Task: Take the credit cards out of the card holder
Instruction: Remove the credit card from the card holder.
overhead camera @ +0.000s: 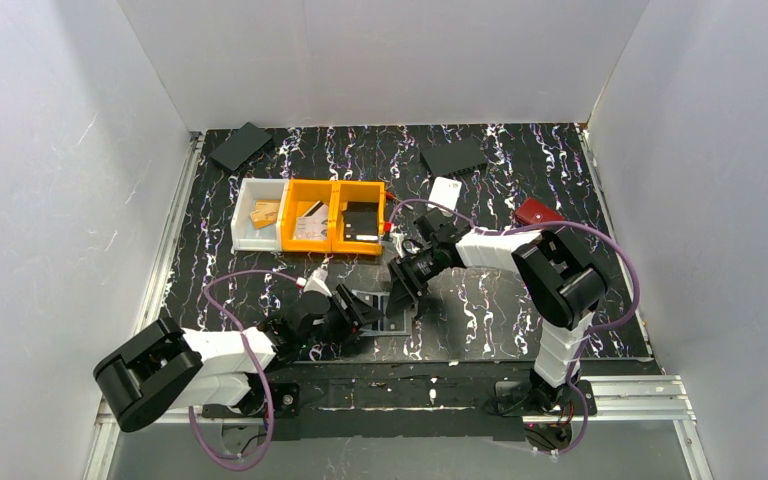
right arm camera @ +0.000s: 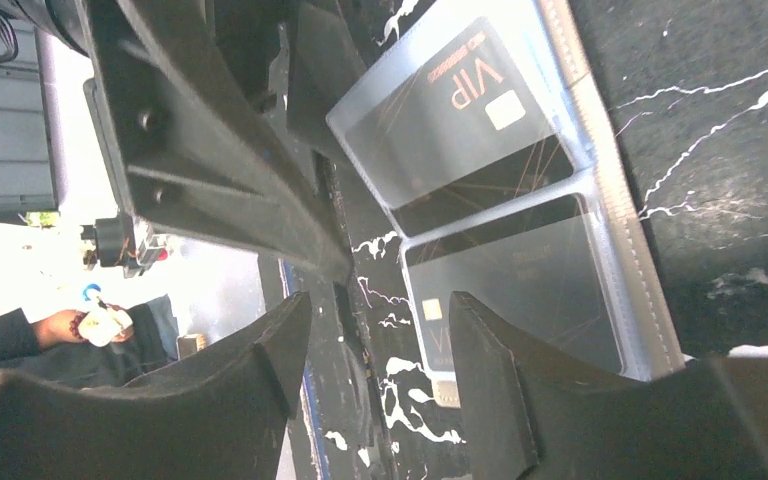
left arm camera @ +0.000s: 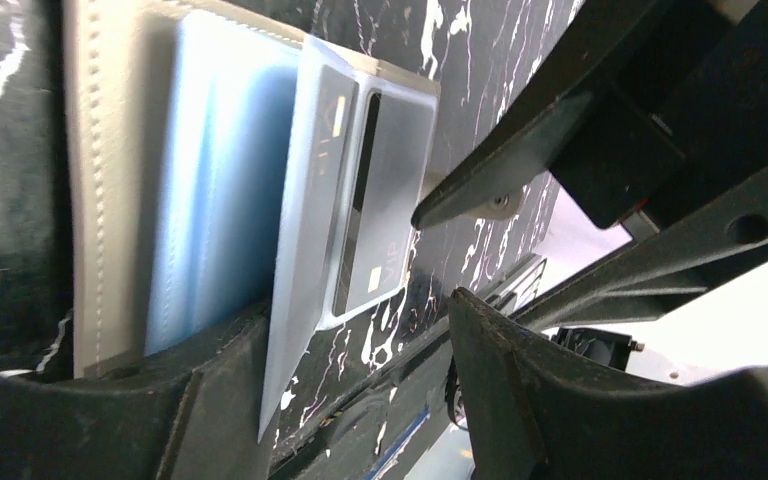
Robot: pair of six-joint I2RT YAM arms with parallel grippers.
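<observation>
holder point(overhead camera: 384, 306): lying open on the near middle of the table point(overhead camera: 460, 330).
cards point(right arm camera: 457, 128): sitting inside its clear sleeves point(left arm camera: 305, 220).
left fingers point(left arm camera: 505, 380): standing apart, straddling a sleeve.
right fingers point(right arm camera: 495, 370): standing apart beside the holder.

- Barely any view of holder point(overhead camera: 385, 312) from above.
- Cropped along holder's top at left wrist, lower edge lost behind left finger point(left arm camera: 210, 410).
- Lost behind right finger point(right arm camera: 500, 400): end of lower card point(right arm camera: 520, 290).
- Too small to tell: contents of bins point(overhead camera: 333, 200).
</observation>
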